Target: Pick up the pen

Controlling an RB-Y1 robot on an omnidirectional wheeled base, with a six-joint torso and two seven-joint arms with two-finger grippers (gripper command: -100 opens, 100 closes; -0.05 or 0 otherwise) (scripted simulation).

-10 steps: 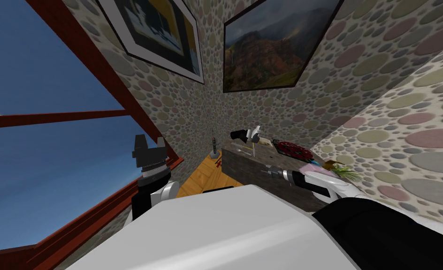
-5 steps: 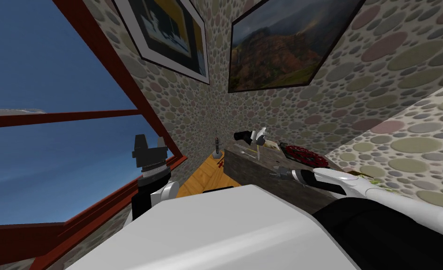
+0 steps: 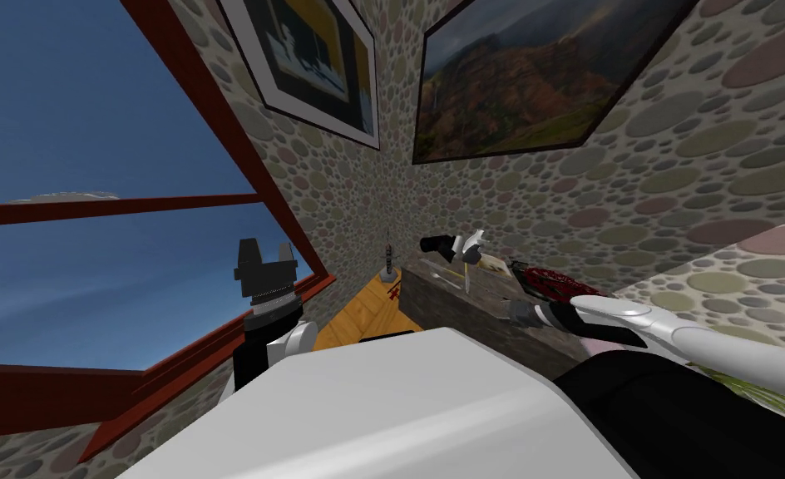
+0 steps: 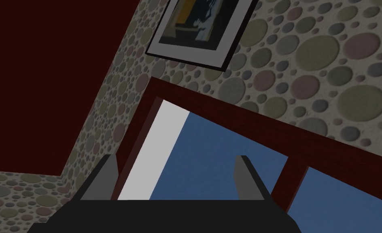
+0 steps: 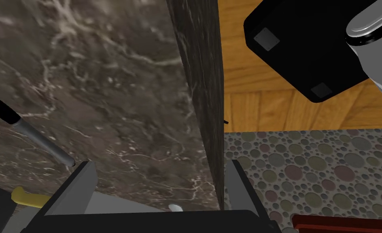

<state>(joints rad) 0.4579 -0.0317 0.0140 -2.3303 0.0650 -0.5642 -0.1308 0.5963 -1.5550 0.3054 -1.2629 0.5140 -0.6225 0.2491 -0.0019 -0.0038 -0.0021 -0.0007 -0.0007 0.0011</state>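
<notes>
My right hand [image 5: 160, 166] is hovering open over the dark marble desk [image 5: 105, 81], the pen [image 5: 40, 139] lying just beside one finger. My left hand [image 4: 174, 170] is standing open, raised well apart.

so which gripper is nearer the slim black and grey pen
Right. Right gripper is over the dark marbled table, pen tip beside its finger; left gripper is raised by the window.
</notes>
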